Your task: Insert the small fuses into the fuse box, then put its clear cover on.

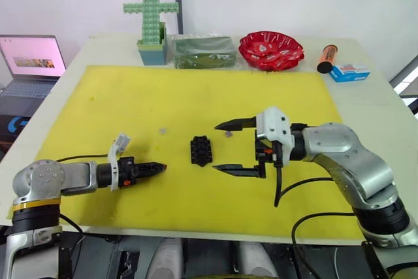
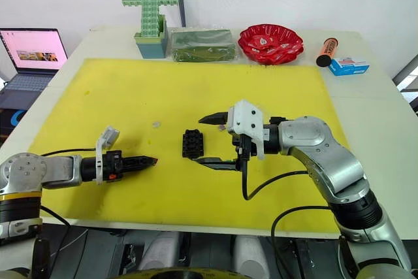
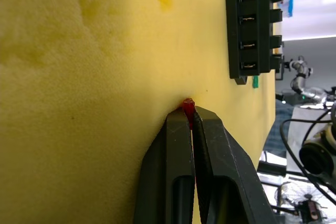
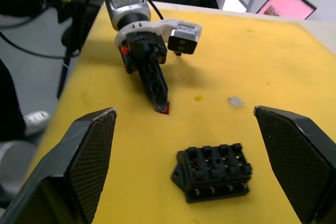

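Observation:
The black fuse box [image 1: 201, 150] lies in the middle of the yellow foam mat [image 1: 130, 96], its slots empty. My left gripper [image 1: 160, 168] rests low on the mat to the box's left, shut on a small red fuse [image 3: 188, 105] pinched at its fingertips. My right gripper [image 1: 226, 146] stands wide open just right of the box, its fingertips short of it and touching nothing. A grey-white fuse [image 1: 162, 131] lies left of the box, a purple one [image 1: 228, 133] by the right gripper's far finger, and a green one [image 3: 255, 81] right of the box. The clear cover is out of view.
Along the table's back edge stand a green cross-shaped block tower [image 1: 151, 27], a clear-wrapped green packet [image 1: 204, 51], a red bowl [image 1: 270, 49], an orange tube [image 1: 326, 58] and a blue-and-white carton [image 1: 349, 72]. A laptop [image 1: 29, 63] sits off to the left.

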